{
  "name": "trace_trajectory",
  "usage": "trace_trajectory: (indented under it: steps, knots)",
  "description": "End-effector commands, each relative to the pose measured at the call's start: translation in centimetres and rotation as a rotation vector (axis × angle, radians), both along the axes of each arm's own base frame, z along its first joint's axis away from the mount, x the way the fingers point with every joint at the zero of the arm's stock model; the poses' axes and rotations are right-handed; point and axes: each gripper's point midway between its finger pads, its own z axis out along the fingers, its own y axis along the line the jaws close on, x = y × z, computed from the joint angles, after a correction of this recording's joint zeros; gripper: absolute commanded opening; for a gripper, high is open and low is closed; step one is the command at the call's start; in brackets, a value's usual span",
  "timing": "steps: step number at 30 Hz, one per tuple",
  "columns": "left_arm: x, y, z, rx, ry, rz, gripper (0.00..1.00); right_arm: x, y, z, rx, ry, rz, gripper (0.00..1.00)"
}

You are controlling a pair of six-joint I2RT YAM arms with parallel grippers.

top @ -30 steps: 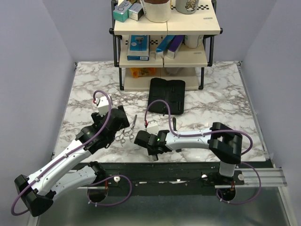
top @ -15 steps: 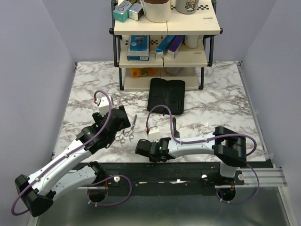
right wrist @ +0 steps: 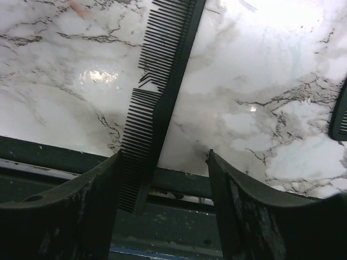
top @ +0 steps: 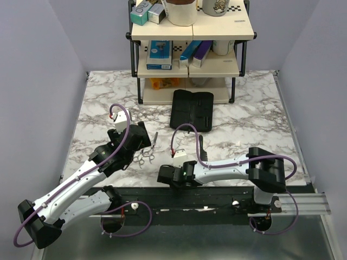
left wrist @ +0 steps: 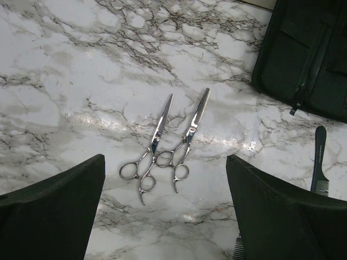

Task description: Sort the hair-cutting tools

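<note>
Nothing looks sorted yet: the scissors (left wrist: 154,145) lie left of centre beneath the released left pincer (left wrist: 164,160). A comb (right wrist: 160,103) overhangs the worktop's (right wrist: 260,65) near edge between the right pincer's (right wrist: 164,154) parted fingers (ungripped).

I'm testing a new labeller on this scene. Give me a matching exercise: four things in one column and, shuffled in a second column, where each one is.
Things
1. scissors
2. pouch
3. wide comb
4. blue box

Places
a. on the shelf
b. one end past the near edge of the table
c. under the open left gripper
d. flat on the table, in front of the shelf

Pairs: 1-c, 2-d, 3-b, 4-a
</note>
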Motion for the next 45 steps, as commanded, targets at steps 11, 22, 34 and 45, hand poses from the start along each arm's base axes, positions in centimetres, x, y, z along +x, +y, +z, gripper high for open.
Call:
trace_trajectory:
  steps: [11,22,34,45]
  knots:
    - [0.1,-0.3,-0.2,-0.004,-0.001,-0.028,0.99,-3.4,-0.1,2.3,-0.016,0.02,-0.042,0.72]
    - [0.2,-0.9,-0.4,-0.004,0.007,-0.051,0.99,-3.5,0.5,0.9,-0.016,0.022,-0.095,0.71]
    - [0.2,-1.1,-0.8,0.005,0.025,-0.064,0.99,-3.5,0.1,-1.4,-0.039,0.023,-0.136,0.61]
    - [0.3,-1.3,-1.2,0.016,0.037,-0.067,0.99,-3.4,0.2,-1.9,-0.041,0.017,-0.125,0.32]
